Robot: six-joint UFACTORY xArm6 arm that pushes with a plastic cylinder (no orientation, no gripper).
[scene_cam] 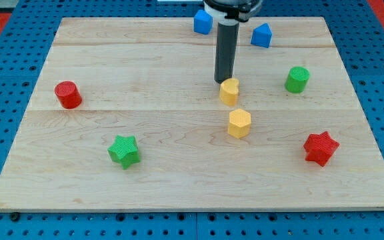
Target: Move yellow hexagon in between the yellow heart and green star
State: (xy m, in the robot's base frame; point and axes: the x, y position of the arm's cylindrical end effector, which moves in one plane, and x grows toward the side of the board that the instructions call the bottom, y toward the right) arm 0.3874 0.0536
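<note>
The yellow hexagon (239, 123) lies right of the board's middle. The yellow heart (229, 91) sits just above it, a small gap apart. The green star (124, 151) lies at the lower left, far from both. My tip (223, 81) stands at the heart's upper left edge, touching or nearly touching it, and above the hexagon.
A red cylinder (67, 95) is at the left. A green cylinder (297, 79) is at the right, a red star (321, 148) at the lower right. Two blue blocks, one (203, 22) left of the rod and one (261, 35) right of it, sit near the wooden board's (179, 187) top edge.
</note>
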